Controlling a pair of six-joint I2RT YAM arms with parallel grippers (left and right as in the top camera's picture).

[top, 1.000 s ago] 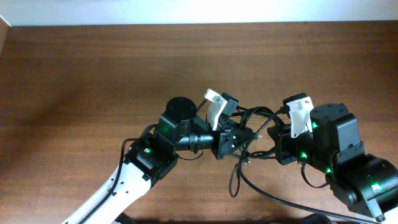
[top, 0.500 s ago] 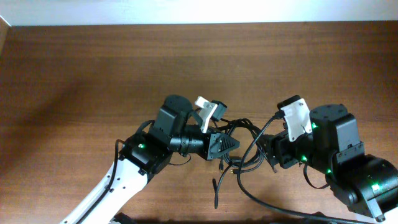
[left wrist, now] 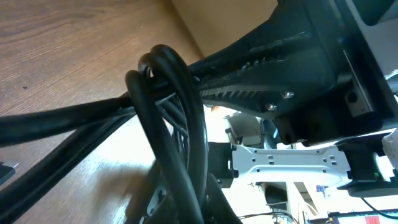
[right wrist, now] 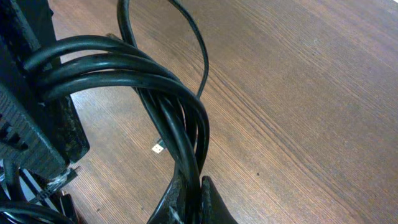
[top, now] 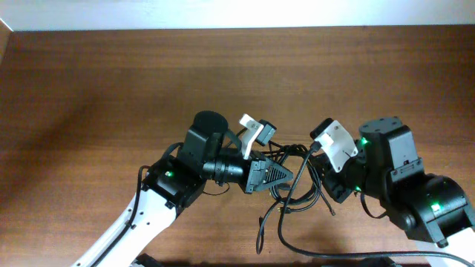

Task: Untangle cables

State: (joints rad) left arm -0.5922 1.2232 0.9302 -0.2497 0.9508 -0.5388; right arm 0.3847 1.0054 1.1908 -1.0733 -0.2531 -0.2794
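On a brown wooden worktop (top: 111, 96) you see two robot arms meeting nose to nose over a tangle of thin black cables (top: 297, 157). Take the left claw (top: 286, 175), a dark wedge, as your landmark: the cables bunch in a knot of loops right at its tip. The left claw is pressed together and pinches several strands of the bundle. In the left wrist view the cables (left wrist: 166, 118) arch in tight loops against one ridged finger (left wrist: 249, 78). The right claw (top: 324, 190) sits just beyond the left claw's tip, on the far side of the knot, also pressed together and pinching the cables. In the right wrist view the strands (right wrist: 124, 68) sweep out from the left claw's side, twist together and run down between the right claw's fingers (right wrist: 214, 205), lifted clear of the wood. Below the left claw in the overhead view, two loose strands trail away across the worktop.
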